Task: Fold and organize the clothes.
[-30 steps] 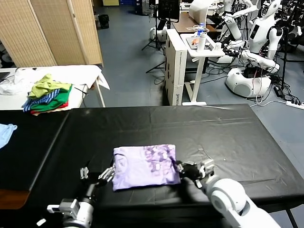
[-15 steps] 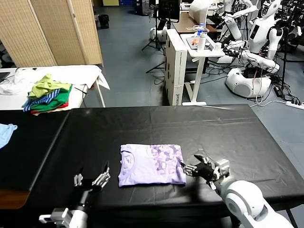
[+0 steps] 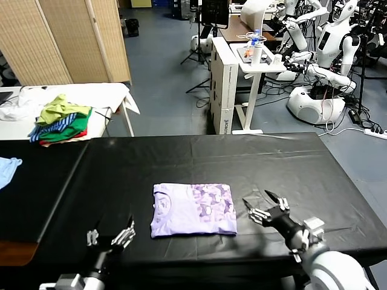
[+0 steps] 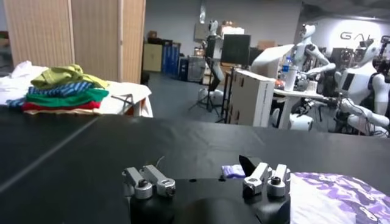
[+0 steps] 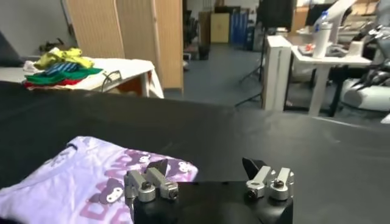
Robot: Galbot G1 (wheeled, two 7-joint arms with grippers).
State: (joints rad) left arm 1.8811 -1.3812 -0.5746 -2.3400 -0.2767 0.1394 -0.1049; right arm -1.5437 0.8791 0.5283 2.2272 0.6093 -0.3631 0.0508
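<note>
The pale lavender short-sleeved T-shirt of thin cloth (image 3: pixel 193 209) lay folded into a flat rectangle on the black-covered work table (image 3: pixel 199 163), near the table's front edge and roughly at its middle, with the darker purple print facing up on its right half. The left gripper (image 3: pixel 110 238) hovered low over the black cover at the near left, well apart from the shirt's left edge, its fingers spread with nothing between them; in the left wrist view the same gripper (image 4: pixel 207 182) showed its two finger pairs (image 4: pixel 148 181) standing wide apart, with the shirt's printed corner (image 4: pixel 332 195) lying just beyond them on one side. The right gripper (image 3: pixel 265 205) sat near the shirt's right edge without touching it, its dark fingertips splayed and empty; from the right wrist view its fingers (image 5: pixel 150 184) were likewise parted above the gripper (image 5: pixel 207 176), and the folded shirt (image 5: pixel 91 179) lay just in front of it. Far to the left, on a white-covered side table (image 3: pixel 115 93), rested a pile of green, yellow and red garments (image 3: pixel 61 119), and a light blue cloth (image 3: pixel 7 169) lay at the left edge.
</note>
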